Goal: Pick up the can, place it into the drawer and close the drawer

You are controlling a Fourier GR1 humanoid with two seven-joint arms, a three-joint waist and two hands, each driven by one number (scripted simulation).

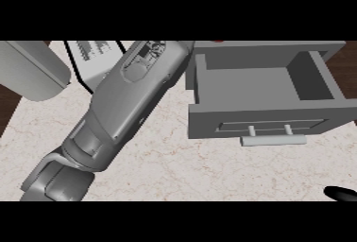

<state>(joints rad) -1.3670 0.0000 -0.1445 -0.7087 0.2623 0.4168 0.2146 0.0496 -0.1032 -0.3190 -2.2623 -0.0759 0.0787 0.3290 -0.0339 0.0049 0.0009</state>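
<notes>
The grey drawer (202,106) stands pulled open at the right, and its inside shows nothing; a pale bar handle (273,140) is on its front. A small red sliver (218,41) peeks over the drawer's back edge at the top; I cannot tell whether it is the can. My left forearm (122,101) stretches from the lower left up to the top centre, and its hand is cut off by the view's top edge. Only a black fingertip of my right hand (342,193) shows at the lower right corner, resting low near the edge.
A white box with black edges (94,59) lies at the top left, partly under my left forearm. A large rounded grey body (31,71) fills the top left corner. Pale marble counter (209,170) spreads in front of the drawer.
</notes>
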